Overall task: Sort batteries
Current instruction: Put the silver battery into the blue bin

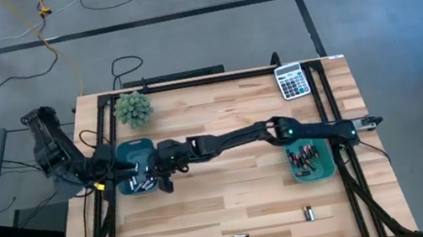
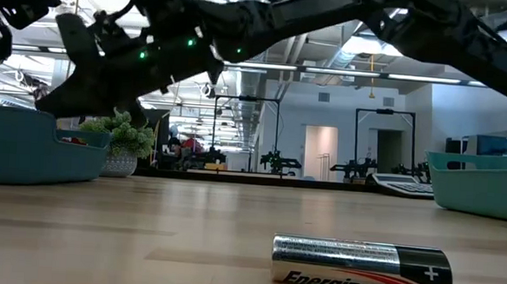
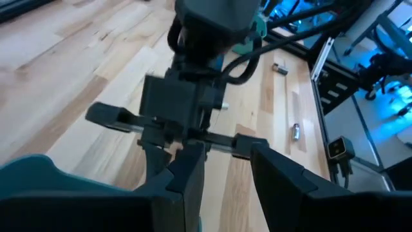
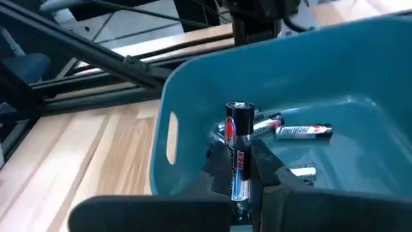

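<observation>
My right gripper (image 1: 162, 180) reaches across the table to the left teal bin (image 1: 121, 156) and is shut on a black-and-silver battery (image 4: 239, 151) above the bin's inside. Several more batteries (image 4: 302, 131) lie on that bin's floor. My left gripper (image 3: 225, 187) is part open well above the same bin, facing the right gripper and touching nothing. The right teal bin (image 1: 327, 170) holds several batteries (image 1: 304, 157). Two loose batteries lie on their sides on the table, one (image 1: 240, 236) near the near edge and one (image 1: 310, 213) to its right; one battery (image 2: 360, 268) fills the low view's foreground. My right gripper pinches the battery between its two fingers (image 4: 270, 173) by the silver lower half (image 4: 240, 183). The battery lies along the fingers, its black end (image 4: 239, 116) sticking out past the fingertips. It is lifted clear, over the left bin's inside.
A grey calculator (image 1: 292, 81) lies at the table's far right corner and a small potted plant (image 1: 133, 108) stands at the far left, behind the left bin. The black frame rails (image 1: 332, 108) run along the table's sides. Bare wood (image 1: 232, 192) lies between the bins.
</observation>
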Robot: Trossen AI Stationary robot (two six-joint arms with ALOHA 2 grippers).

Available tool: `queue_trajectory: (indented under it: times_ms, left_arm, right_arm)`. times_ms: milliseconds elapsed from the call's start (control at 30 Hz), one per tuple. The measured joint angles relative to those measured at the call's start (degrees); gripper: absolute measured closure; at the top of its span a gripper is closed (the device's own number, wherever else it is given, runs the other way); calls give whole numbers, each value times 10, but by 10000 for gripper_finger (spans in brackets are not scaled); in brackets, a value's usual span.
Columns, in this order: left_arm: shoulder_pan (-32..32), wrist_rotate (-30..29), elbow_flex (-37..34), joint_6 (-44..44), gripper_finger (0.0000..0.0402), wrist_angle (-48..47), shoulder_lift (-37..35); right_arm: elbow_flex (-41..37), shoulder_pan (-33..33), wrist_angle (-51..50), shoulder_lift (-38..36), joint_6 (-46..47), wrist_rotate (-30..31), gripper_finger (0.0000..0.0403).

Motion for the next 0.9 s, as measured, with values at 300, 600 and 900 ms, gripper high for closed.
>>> queue_trajectory:
  times_ms: [300,600,900]
  left_arm:
    - [0,-3,0,-19,278,-34,0]
    - [0,-3,0,-29,278,-44,0]
    - [0,-3,0,-40,278,-44,0]
  right_arm:
    - [0,0,-20,1,-11,0,363]
    - [0,0,-24,1,-12,0,347]
    - [0,0,-14,1,-12,0,346]
